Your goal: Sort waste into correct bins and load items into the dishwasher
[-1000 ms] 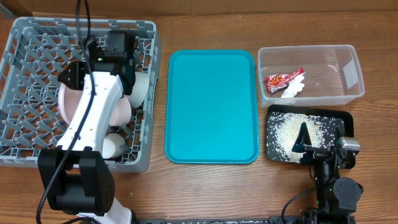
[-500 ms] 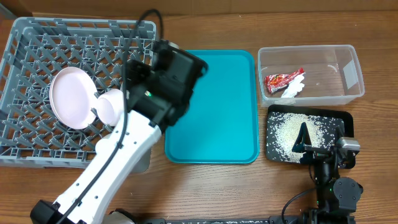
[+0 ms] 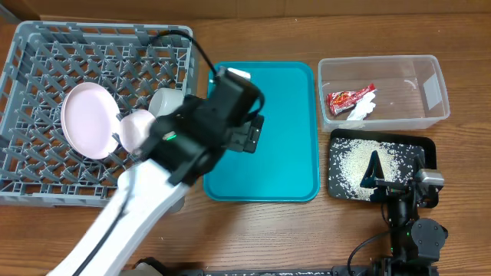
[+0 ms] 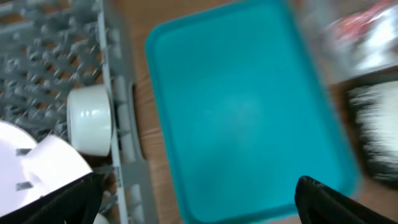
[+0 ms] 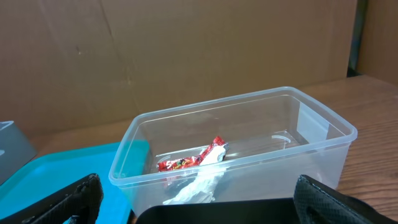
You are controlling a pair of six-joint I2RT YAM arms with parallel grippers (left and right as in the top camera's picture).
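Note:
The grey dishwasher rack (image 3: 46, 54) stands at the left and holds a white plate (image 3: 86, 120), a white bowl (image 3: 136, 129) and a white cup (image 3: 165, 102) near its right wall. The cup (image 4: 90, 119) lies on its side in the left wrist view. My left gripper (image 3: 249, 134) hovers over the teal tray, open and empty (image 4: 199, 211). In the clear tub (image 3: 430, 92) lie the red wrapper (image 3: 349, 97) and white paper scrap (image 3: 362, 109). Rice grains (image 3: 357, 161) cover the black tray (image 3: 426, 146). My right gripper (image 3: 395, 184) rests open over the black tray's near edge (image 5: 199, 214).
A large teal tray (image 3: 284, 165) lies between the rack and the two bins. The left arm's white link crosses the rack's front right corner. The right arm's base sits at the table's front right edge. Brown cardboard stands behind the tub (image 5: 249, 134).
My left arm has swung right, from over the rack to above the teal tray, and its jaws have opened wide. The plate now shows uncovered, the bowl and cup still partly hidden. The right arm has not moved.

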